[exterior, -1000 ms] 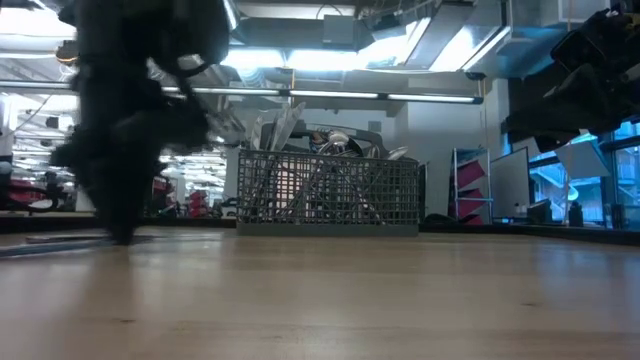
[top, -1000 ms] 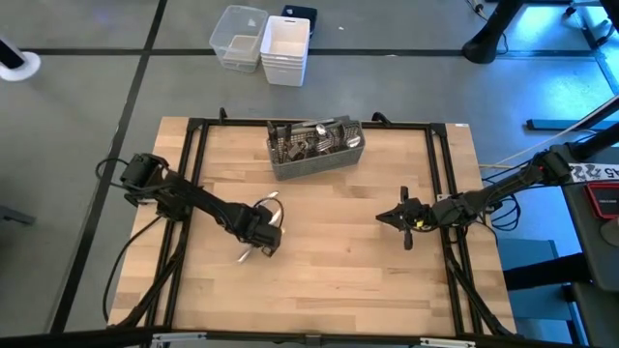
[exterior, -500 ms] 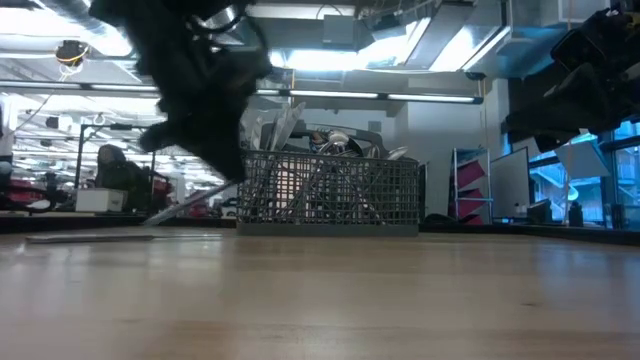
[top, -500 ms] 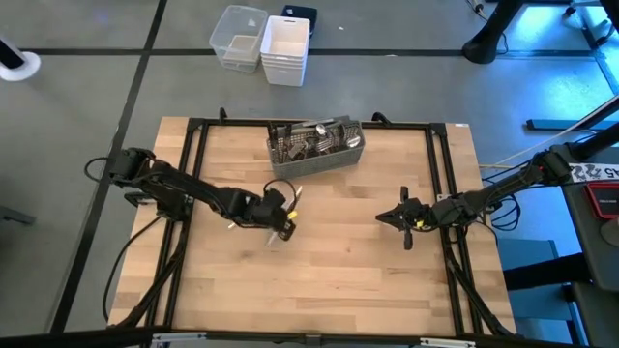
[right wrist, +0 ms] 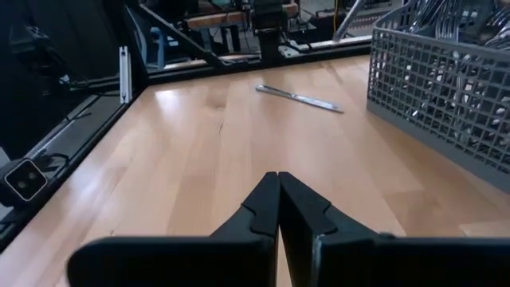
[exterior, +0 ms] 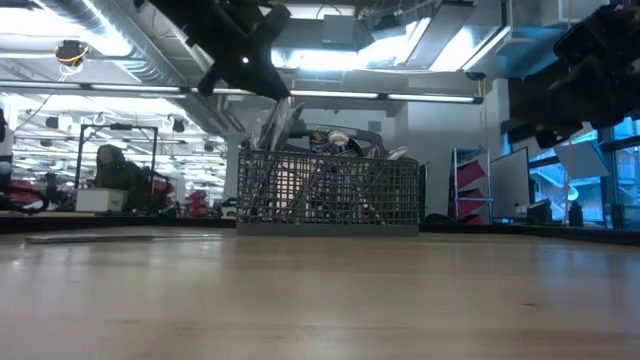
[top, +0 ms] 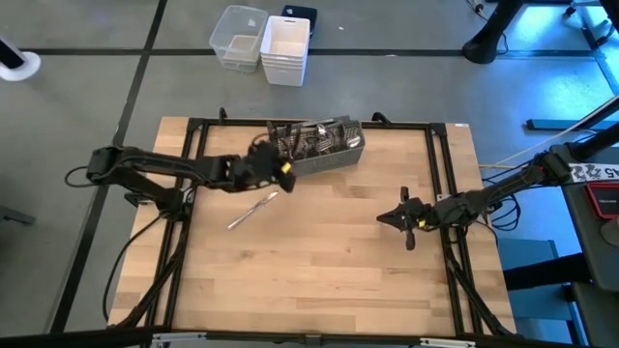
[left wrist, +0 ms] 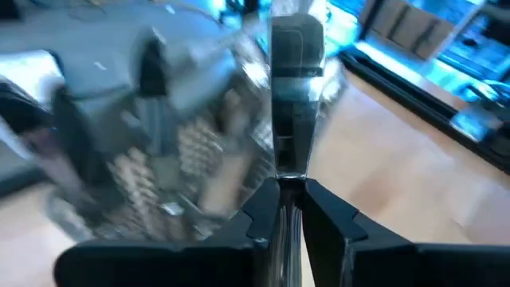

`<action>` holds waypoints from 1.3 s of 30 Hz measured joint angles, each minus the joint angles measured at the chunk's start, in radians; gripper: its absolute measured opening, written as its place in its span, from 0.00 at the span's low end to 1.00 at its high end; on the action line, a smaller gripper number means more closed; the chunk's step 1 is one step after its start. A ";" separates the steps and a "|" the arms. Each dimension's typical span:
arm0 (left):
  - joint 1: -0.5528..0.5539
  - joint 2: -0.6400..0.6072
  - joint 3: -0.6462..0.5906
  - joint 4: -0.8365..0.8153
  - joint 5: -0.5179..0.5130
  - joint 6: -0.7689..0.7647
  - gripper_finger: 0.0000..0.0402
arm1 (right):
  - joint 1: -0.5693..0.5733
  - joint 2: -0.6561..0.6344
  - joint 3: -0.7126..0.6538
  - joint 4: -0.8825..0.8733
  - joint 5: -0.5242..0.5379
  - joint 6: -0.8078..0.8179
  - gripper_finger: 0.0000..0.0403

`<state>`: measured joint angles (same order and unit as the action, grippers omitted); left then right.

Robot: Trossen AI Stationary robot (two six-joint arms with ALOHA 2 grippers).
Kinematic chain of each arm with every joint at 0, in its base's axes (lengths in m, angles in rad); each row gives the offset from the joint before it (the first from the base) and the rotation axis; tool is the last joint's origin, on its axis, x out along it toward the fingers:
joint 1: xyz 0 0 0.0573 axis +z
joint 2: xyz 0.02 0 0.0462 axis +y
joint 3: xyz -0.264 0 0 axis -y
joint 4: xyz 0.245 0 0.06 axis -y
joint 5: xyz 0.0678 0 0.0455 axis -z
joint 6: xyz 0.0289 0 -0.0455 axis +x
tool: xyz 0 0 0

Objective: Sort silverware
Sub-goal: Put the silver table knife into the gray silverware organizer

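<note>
Wooden table (top: 329,271), caddy (top: 317,150) crowded with silverware (top: 314,138).
Sorting is nearly done, it seems: one piece (top: 253,209) lies on the boards just before the caddy. The left gripper (top: 274,166), at the caddy's left end, pinches a flat utensil (left wrist: 296,104); the right gripper (top: 384,217) waits closed, well right of it.
</note>
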<state>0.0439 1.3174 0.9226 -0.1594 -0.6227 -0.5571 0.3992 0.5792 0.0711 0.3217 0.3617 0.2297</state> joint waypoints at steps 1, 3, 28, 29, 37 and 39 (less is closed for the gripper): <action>0.013 -0.016 0.000 -0.003 -0.012 0.018 0.08 | 0.000 -0.015 0.000 -0.006 0.000 -0.001 0.02; 0.038 -0.044 0.000 -0.004 -0.042 0.058 0.08 | 0.000 -0.045 0.000 -0.018 0.000 -0.007 0.02; 0.204 0.108 0.001 -0.006 -0.086 0.078 0.11 | 0.000 -0.424 0.000 -0.218 0.011 -0.185 0.02; 0.204 0.119 0.001 -0.007 -0.079 0.070 0.11 | 0.000 -0.428 0.000 -0.232 0.014 -0.185 0.02; 0.205 0.154 0.000 -0.042 0.012 0.093 0.11 | 0.000 -0.429 0.000 -0.263 0.037 -0.185 0.02; 0.205 0.148 0.000 -0.066 0.016 0.093 0.11 | 0.000 -0.429 0.000 -0.267 0.038 -0.184 0.02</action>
<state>0.2485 1.4655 0.9226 -0.2254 -0.6063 -0.4641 0.3988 0.1497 0.0715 0.0542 0.3994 0.0456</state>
